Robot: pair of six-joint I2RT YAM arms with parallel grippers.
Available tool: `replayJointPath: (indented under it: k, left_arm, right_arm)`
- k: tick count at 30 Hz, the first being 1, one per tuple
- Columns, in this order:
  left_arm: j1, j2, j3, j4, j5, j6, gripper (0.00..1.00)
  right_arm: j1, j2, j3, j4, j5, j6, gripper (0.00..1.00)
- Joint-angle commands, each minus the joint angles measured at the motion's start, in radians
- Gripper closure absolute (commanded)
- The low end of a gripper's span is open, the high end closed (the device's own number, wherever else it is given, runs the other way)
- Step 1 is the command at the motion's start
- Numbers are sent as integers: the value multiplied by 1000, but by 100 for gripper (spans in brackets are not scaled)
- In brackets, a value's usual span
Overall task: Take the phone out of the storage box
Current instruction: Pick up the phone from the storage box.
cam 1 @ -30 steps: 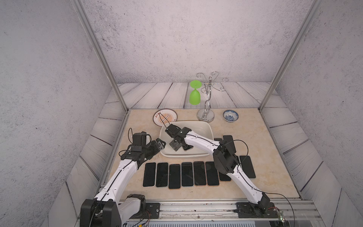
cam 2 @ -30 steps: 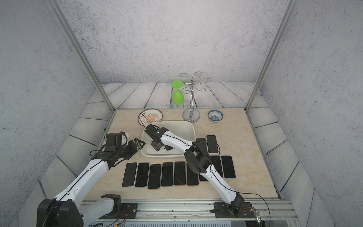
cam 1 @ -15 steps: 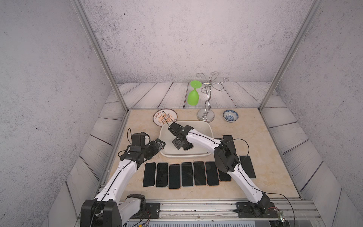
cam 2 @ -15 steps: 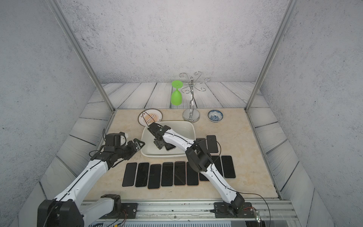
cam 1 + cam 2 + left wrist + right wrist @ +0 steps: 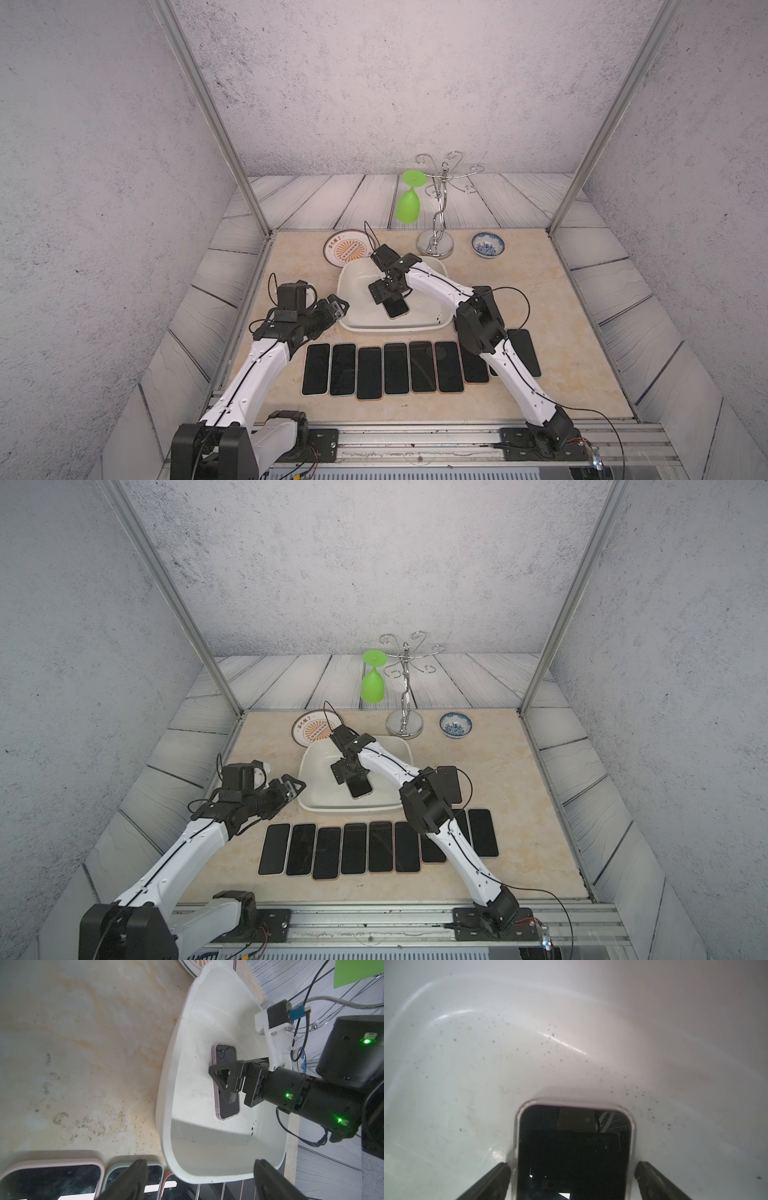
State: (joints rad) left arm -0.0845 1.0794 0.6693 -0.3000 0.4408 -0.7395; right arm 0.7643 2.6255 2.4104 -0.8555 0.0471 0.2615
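The storage box [image 5: 432,328] [image 5: 307,800] is a shallow white tub at mid-table. One dark-screened phone [image 5: 397,309] [image 5: 360,788] with a pale case lies flat on its floor. My right gripper [image 5: 388,293] [image 5: 349,771] reaches down into the box, open, one finger on each side of the phone. In the right wrist view a gap shows between each fingertip [image 5: 494,1180] and the phone [image 5: 574,1147]. My left gripper [image 5: 337,305] [image 5: 199,1169] is open at the box's left rim [image 5: 166,1084], with a near corner of the box between its fingers, apart from both.
A row of several dark phones [image 5: 382,368] lies on the table in front of the box. Behind the box are an orange-patterned plate [image 5: 347,249], a chrome stand [image 5: 436,245] with a hanging green glass [image 5: 409,203], and a small blue-patterned bowl [image 5: 488,244].
My right gripper has shifted a little toward the back inside the box, still open over the phone. The left arm has not moved.
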Motion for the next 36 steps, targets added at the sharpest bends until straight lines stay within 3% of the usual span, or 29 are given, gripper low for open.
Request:
replayJointPath:
  k: [1,8,11,16,20,21,26,31,36]
  left_arm:
    - [16,-10,-12,-11,-5,21,14]
    - [21,-2,-8,-10,5,28,14]
    - [21,4,-9,-5,7,25,14]
    - [20,26,-7,-1,40,23,14]
    - [22,46,-10,47,93,23,14]
    - [21,49,-9,66,109,21,14]
    - [20,28,-6,191,189,5,14]
    - [-21,10,-8,373,289,-2,14]
    - [-82,45,-1,442,284,-1,13]
  right_arm:
    - [-9,118,28,-132,-81,16,1]
    - [-28,129,51,-192,-49,1,5]
    - [-27,120,33,-208,-48,-16,15]
    - [-29,115,27,-210,-77,-20,38]
    - [-36,88,14,-178,-124,18,77]
    - [-40,77,12,-173,-129,28,82]
    - [-69,-33,-16,-140,-194,71,100]
    - [-92,-220,-133,-30,-248,100,100]
    - [-109,-307,-130,-46,-327,120,100]
